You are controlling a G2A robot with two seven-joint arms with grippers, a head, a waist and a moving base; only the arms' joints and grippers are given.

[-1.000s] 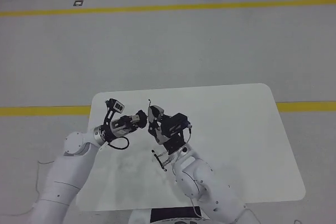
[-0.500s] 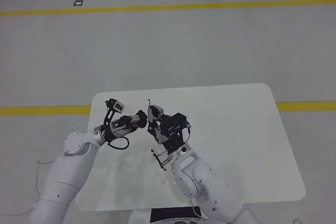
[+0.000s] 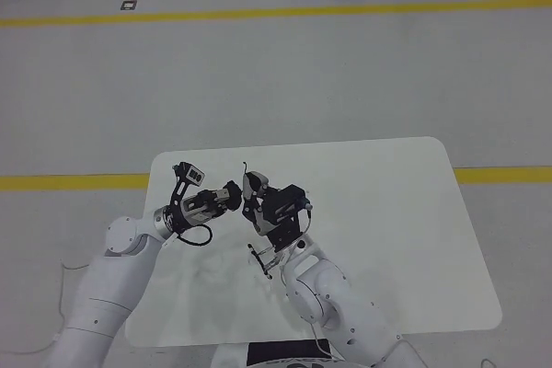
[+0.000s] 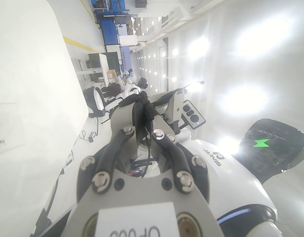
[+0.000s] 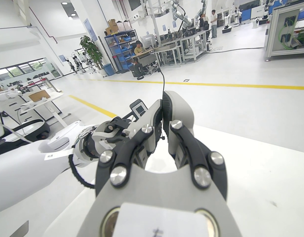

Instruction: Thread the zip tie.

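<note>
1. Hardly anything has moved. Your right hand (image 3: pixel 249 196) has edged a touch toward the left hand (image 3: pixel 230 195), and the left arm has kept its place.
2. Both hands hang above the bench (image 3: pixel 396 230), fingertip to fingertip and very nearly touching.
3. The right hand is clamped on the zip tie (image 5: pixel 163 82). The thin black strap stands straight out past its fingertips and ends free in the air.
4. The left hand is closed as well. A thin black strand runs back between its fingers toward the palm, and I take it for the tie's other end.
5. You look to be in the lining-up step, bringing tail and head together. The next move calls for a very small, straight feed with both grips kept firm, because any twist would swing the free end off line.
6. The right wrist view gives you the strap's free length, with the left hand just behind your right fingers. The top view gives you how the two hands stand to each other, though the strap there is a mere hairline. The left wrist view gives you the strand between the left fingers.
</note>
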